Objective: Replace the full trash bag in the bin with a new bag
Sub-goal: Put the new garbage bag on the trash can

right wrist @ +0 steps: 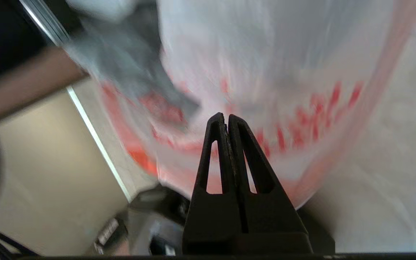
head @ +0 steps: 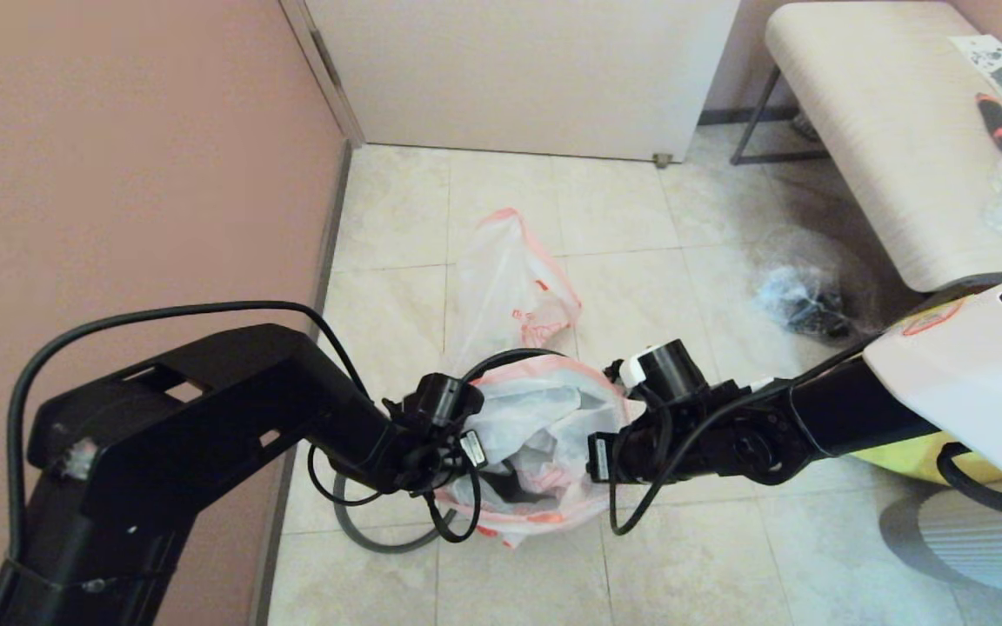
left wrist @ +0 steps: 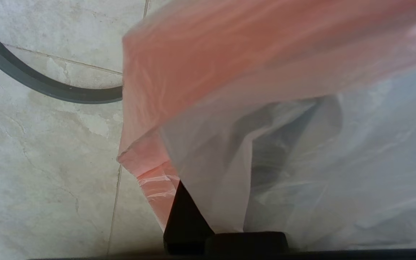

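On the tiled floor (head: 640, 217) by the wall, I work the full bag (head: 553, 409) out of the bin (head: 501, 485), which shows mostly as a dark shape through the film. My left gripper (head: 464, 454) is at the near-wall side of the bag's mouth, its fingers pinching the pink-orange rim. My right gripper (right wrist: 226, 117) hangs at the opposite side, fingers pressed together with nothing between them and the red print just beyond their tips.

To do this step well, I judge the right fingers should spread and take the rim on their own side. Both hands can then draw the bag up evenly and lift it out over the bin's lip. The left hold must stay firm, because thin film tears or slips if it is pulled from one side only. The grey ring (head: 379, 535) lies on the floor beside the bin, ready to clamp the new bag once it is seated.

Much is hidden. The film drapes over my left fingers, so I read their hold from the bunched rim. The bin's lip and sides are covered. A second white bag (head: 501, 269) lies flat beyond, probably the new one.
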